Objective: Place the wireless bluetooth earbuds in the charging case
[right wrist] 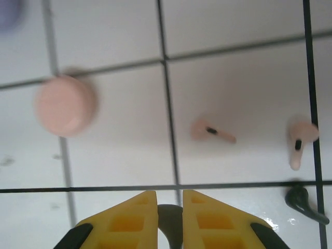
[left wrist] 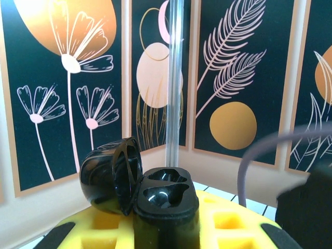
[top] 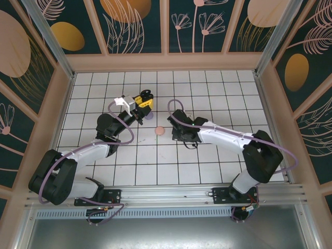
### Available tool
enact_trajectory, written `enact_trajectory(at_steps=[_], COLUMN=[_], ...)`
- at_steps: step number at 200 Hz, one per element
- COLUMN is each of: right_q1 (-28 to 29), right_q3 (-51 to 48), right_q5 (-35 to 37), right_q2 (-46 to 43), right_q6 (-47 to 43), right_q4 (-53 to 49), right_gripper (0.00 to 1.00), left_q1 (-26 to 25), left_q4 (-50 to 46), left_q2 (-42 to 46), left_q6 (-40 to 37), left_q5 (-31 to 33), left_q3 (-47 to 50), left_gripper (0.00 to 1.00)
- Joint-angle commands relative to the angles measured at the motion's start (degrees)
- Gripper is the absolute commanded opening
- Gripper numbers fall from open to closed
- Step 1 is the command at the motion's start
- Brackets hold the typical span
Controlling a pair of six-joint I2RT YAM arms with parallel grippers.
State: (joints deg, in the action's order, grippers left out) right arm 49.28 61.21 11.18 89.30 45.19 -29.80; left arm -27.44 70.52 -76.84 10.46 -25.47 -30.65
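Wireless bluetooth earbuds [right wrist: 212, 132]: none seated yet, we judge. Pink pair and two black earbuds [right wrist: 306, 202] loose on table [right wrist: 233, 62]. Left gripper [left wrist: 166, 236] clamped on open black case [left wrist: 167, 194], wells empty. Right gripper [right wrist: 169, 199] jaws nearly together, empty, above the loose earbuds.

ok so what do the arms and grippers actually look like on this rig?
Both arms match: the left arm and right arm have white links between chunky black joint housings, each with a purple cable looping alongside. The left gripper and right gripper carry yellow fingers with square recesses and black patches. A white mount sits at the left wrist.
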Motion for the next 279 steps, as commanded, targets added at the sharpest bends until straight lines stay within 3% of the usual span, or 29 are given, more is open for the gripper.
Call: enact_trajectory(at_steps=[1, 57, 113, 194, 279], right_q1=[0.29, 0.12, 0.12, 1.75, 6.36], right_q3=[6.2, 20.33, 26.36, 21.92, 17.17], right_q5=[3.51, 6.59, 5.51, -3.71, -4.37], right_q2=[-4.09, -8.06, -10.64, -12.66, -13.32], right_q6=[-3.87, -12.52, -19.04, -25.34, -28.51], right_q4=[-1.62, -2.94, 1.24, 14.93, 18.9], right_gripper=[0.14, 0.14, 0.14, 0.15, 0.16], left_q1=[-0.58, -2.7, -3.67, -3.93, -3.94], left_q4=[4.08, 4.61, 5.33, 2.91, 4.12], left_q2=[1.51, 1.52, 0.14, -1.47, -2.62], left_q6=[-3.1, -11.0, -14.43, -15.47, -13.27], left_q5=[-1.64, -2.47, -2.25, -5.7, -6.31], left_q3=[0.08, 2.15, 2.57, 0.29, -0.35], left_gripper=[0.0, 0.0, 0.0, 0.0, 0.0])
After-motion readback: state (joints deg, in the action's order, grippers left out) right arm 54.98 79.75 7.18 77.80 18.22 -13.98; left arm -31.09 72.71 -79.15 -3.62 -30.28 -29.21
